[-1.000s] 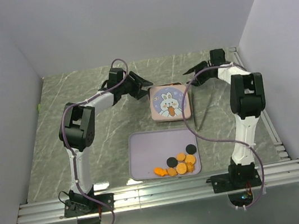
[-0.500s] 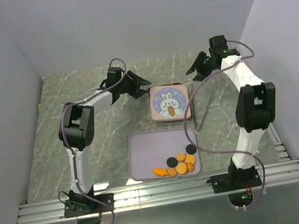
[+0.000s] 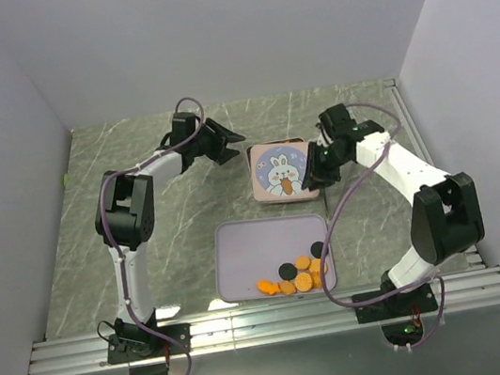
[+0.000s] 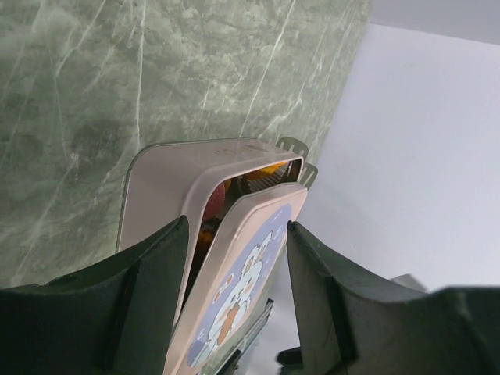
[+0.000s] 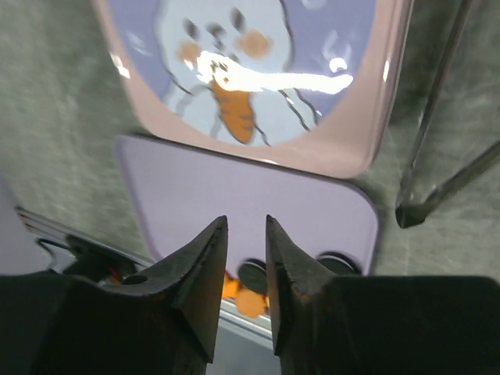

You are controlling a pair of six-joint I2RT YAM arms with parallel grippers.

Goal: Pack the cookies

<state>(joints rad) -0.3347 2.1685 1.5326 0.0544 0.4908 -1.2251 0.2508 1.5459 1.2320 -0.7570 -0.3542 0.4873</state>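
Top external view: cookies (image 3: 300, 275) are heaped in the tray's (image 3: 250, 249) near right corner.
Left gripper (image 3: 226, 145): spread wide, nothing held.
Right gripper (image 3: 312, 176): narrow gap, nothing held, beside bunny tin (image 3: 283, 173).

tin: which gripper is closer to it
Right. The right gripper is right at the tin's right edge in the top view. The left gripper is off the tin's far-left corner, with bare table between them.

the ajar lid (image 4: 244, 264) hides most inside the pink tin (image 4: 168, 187), and the fingers (image 5: 195, 289) cover some cookies (image 5: 250, 303).
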